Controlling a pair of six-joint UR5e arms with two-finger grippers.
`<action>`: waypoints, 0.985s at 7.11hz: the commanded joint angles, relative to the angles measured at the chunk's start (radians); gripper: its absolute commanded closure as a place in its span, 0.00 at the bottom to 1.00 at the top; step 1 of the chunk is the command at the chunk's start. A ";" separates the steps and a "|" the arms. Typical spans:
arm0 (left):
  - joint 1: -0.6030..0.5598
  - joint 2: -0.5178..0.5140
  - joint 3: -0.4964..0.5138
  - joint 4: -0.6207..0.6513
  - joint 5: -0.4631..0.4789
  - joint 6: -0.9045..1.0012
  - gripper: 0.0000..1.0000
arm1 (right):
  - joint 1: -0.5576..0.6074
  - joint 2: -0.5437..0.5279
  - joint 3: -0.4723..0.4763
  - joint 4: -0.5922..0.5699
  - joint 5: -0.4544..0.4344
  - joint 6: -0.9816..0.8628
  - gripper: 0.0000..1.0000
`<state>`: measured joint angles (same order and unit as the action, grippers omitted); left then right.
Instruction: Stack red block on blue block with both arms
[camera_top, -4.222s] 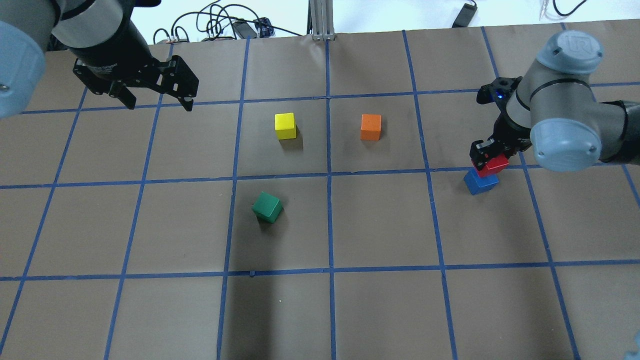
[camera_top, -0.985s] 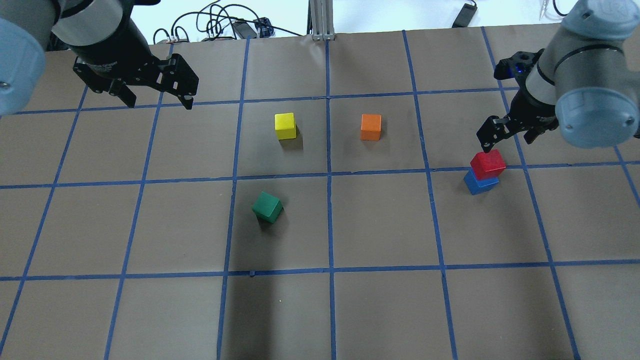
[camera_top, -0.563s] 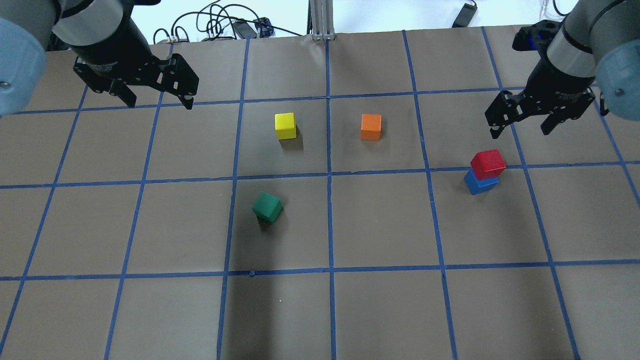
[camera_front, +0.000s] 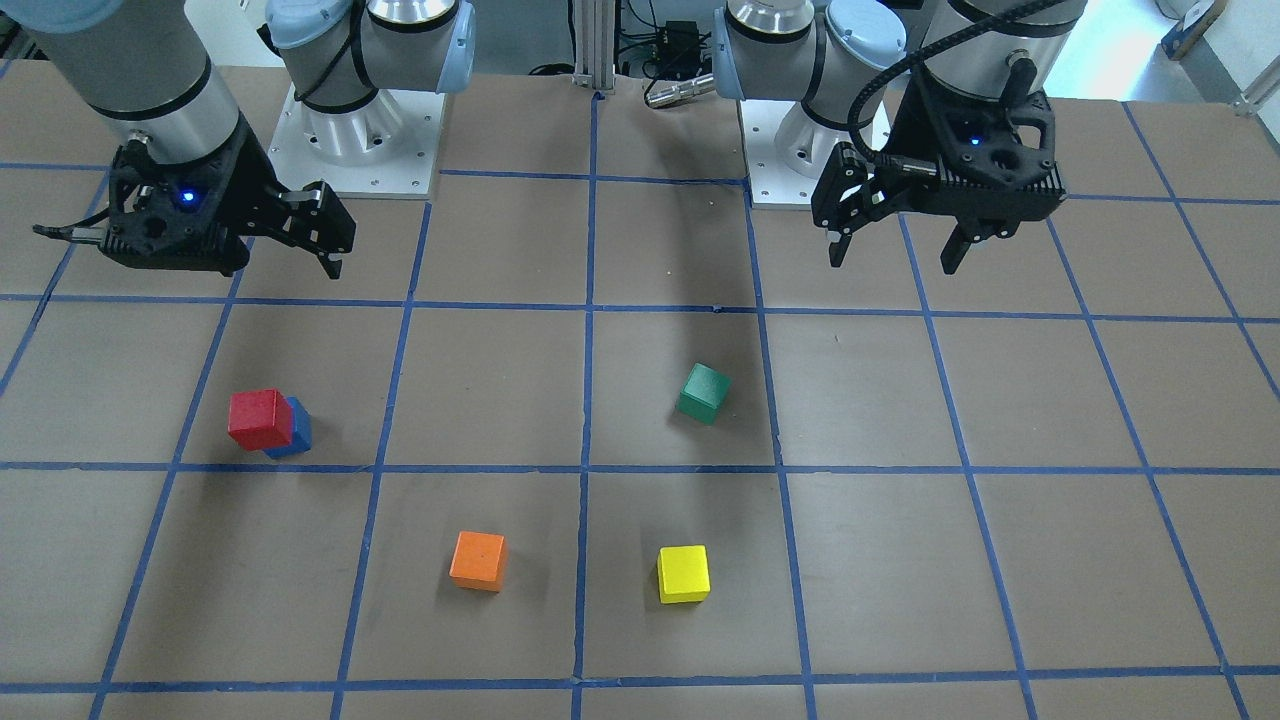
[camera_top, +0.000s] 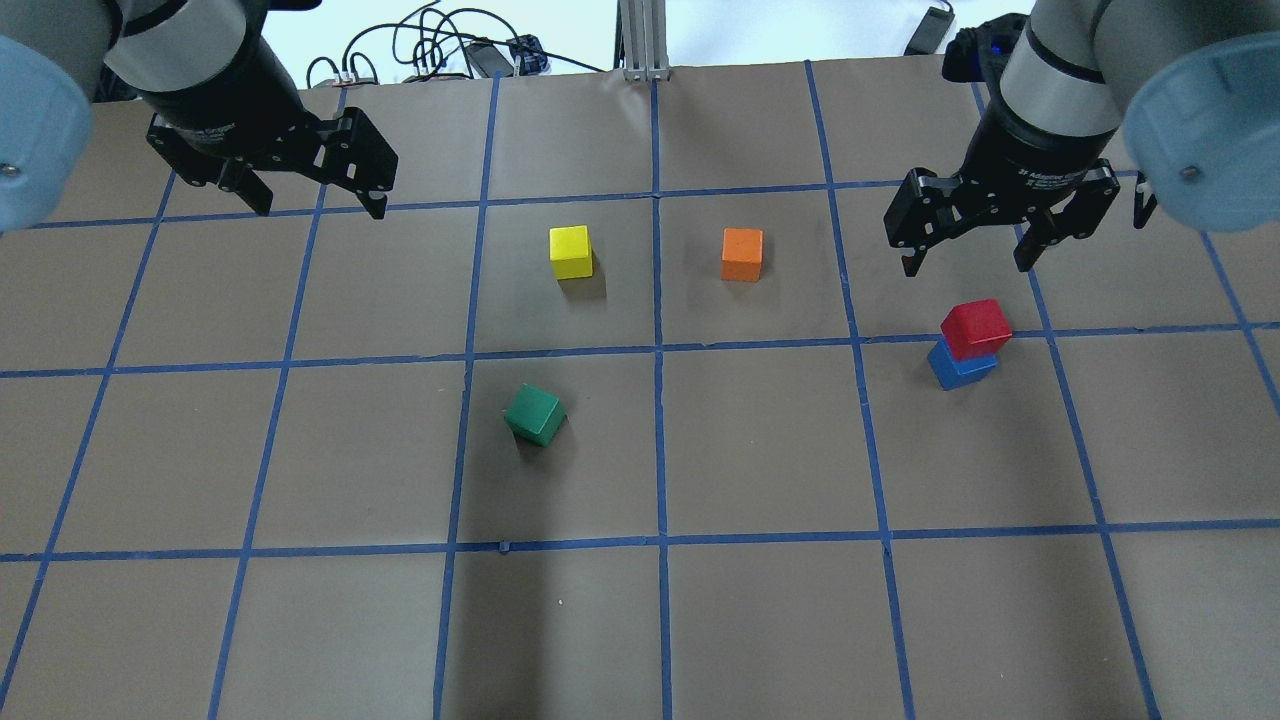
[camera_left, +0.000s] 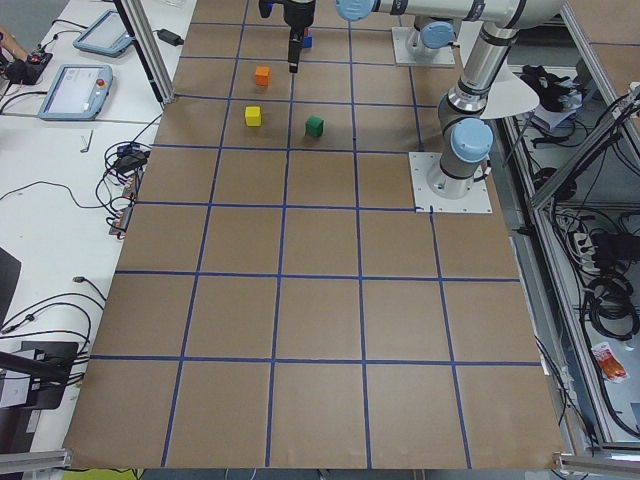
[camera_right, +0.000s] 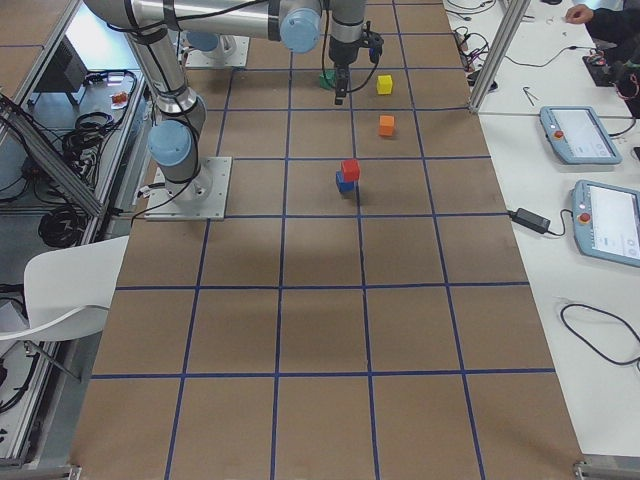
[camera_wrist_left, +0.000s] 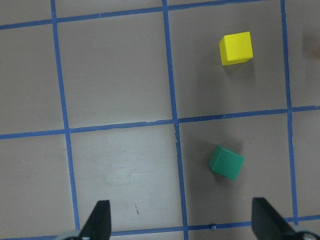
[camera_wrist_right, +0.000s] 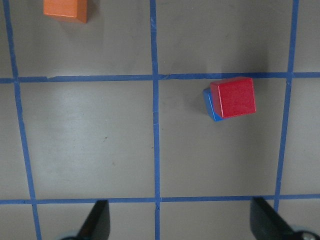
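Note:
The red block (camera_top: 975, 327) sits on top of the blue block (camera_top: 960, 368), slightly offset, at the right of the table. The stack also shows in the front view, red block (camera_front: 259, 418) over blue block (camera_front: 297, 432), and in the right wrist view, red block (camera_wrist_right: 233, 97) over blue block (camera_wrist_right: 209, 106). My right gripper (camera_top: 965, 262) is open and empty, raised above the table just beyond the stack and apart from it. My left gripper (camera_top: 320, 208) is open and empty, high over the far left of the table.
A green cube (camera_top: 535, 414) lies rotated near the table's middle. A yellow cube (camera_top: 570, 251) and an orange cube (camera_top: 741, 253) stand farther back. Cables and a metal post (camera_top: 640, 40) are at the far edge. Blue tape lines grid the brown table.
My right gripper let go of the red block on the blue block, rose, and moved away beyond the stack, open. The stack stayed put. The left arm has not moved.

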<state>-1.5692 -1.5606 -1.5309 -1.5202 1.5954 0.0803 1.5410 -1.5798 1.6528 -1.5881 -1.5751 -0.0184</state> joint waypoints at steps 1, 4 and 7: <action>0.000 -0.001 0.000 0.000 0.000 -0.001 0.00 | 0.045 -0.015 -0.002 0.007 0.006 0.148 0.00; 0.000 -0.001 0.002 0.000 0.000 -0.001 0.00 | 0.042 -0.049 -0.004 0.002 0.007 0.144 0.00; 0.002 0.001 0.002 0.002 0.000 -0.001 0.00 | 0.044 -0.074 0.001 0.005 0.004 0.143 0.00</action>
<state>-1.5679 -1.5609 -1.5294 -1.5191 1.5954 0.0798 1.5840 -1.6498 1.6529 -1.5833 -1.5705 0.1246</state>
